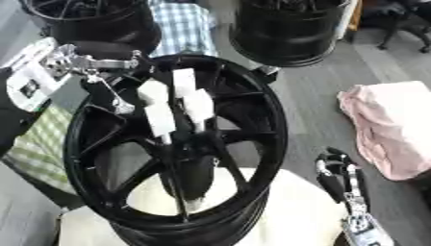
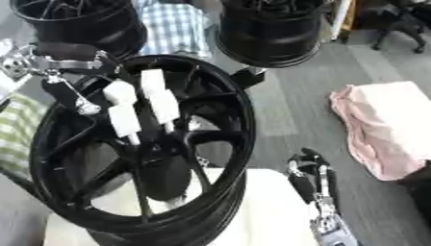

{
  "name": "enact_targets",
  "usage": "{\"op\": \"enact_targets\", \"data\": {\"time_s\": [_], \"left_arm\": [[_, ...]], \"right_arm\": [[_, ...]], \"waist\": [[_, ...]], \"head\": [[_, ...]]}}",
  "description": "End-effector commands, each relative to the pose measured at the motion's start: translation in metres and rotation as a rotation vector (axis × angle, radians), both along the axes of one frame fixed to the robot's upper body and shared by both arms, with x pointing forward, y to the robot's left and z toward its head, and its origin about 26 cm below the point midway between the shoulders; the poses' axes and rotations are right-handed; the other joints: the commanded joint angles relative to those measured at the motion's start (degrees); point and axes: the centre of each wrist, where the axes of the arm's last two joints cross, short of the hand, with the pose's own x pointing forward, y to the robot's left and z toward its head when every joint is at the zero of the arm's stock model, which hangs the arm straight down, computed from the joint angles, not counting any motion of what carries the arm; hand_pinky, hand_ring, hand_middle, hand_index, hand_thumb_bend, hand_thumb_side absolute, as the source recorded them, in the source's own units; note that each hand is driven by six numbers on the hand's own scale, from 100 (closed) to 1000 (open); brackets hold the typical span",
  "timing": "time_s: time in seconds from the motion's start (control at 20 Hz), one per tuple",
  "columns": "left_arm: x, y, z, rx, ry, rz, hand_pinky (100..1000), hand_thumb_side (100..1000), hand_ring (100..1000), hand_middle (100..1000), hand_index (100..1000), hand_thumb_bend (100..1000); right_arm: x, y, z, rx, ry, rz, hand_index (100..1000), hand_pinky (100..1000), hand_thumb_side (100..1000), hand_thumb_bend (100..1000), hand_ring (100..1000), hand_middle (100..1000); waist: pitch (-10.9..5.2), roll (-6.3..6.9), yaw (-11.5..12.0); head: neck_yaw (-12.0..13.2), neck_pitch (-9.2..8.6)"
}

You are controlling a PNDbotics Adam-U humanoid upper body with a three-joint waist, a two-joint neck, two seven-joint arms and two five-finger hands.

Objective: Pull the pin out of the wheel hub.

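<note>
- Left hand (image 1: pixel 172 103) in the left eye view: comes in from the upper left of the frame, dark and silver fingers (image 1: pixel 160 119) pointing down over the spokes toward the middle of the wheel hub (image 1: pixel 181 144). Fingers look fairly straight, finger and thumb wide apart; cannot tell whether they pinch anything.
- Pin: white block-headed pins stand in plain view at the hub centre.
- Wheel hub is black, multi-spoke, tilted toward the camera, fills the centre-left of the frame and sits on a cream cushion (image 1: pixel 286 211) at the bottom.
- Right hand (image 1: pixel 336 175) sits lower right, beside the rim and apart from it, fingers up and relaxed, holding nothing.
- Pink cloth (image 1: pixel 391 127) lies on the grey floor at the right edge, well apart from the wheel.
- Right eye view: same layout, shifted left. Second black wheel (image 2: pixel 269 31) stands top centre, third black wheel (image 2: pixel 80 24) in the upper left corner, with a blue checked cloth (image 2: pixel 181 26) between them.
- Green checked cloth (image 2: pixel 17 134) shows at the left edge, partly behind the hub's rim.
- Left arm's silver joints (image 2: pixel 55 62) cross over the rim's upper left, blocking that part.
</note>
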Motion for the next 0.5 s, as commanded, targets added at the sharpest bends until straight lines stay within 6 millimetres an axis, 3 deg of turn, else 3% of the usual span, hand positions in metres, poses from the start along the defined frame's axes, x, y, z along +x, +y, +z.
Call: {"op": "enact_targets", "data": {"time_s": [0.05,0.5], "left_arm": [[-0.002,0.009,0.028,0.222,-0.015,-0.244,811,100,709,442,554,100],[-0.002,0.024,0.044,0.157,-0.015,-0.171,803,100,686,417,536,100]], "right_arm": [[0.005,0.000,0.007,-0.009,-0.026,0.010,818,752,525,100,613,671],[0.004,-0.001,0.006,-0.010,-0.023,0.004,818,752,525,100,613,671]], "waist": [[-0.70,-0.04,0.08],[-0.89,-0.03,0.31]], "head": [[0.05,-0.12],[-0.11,-0.34]]}}
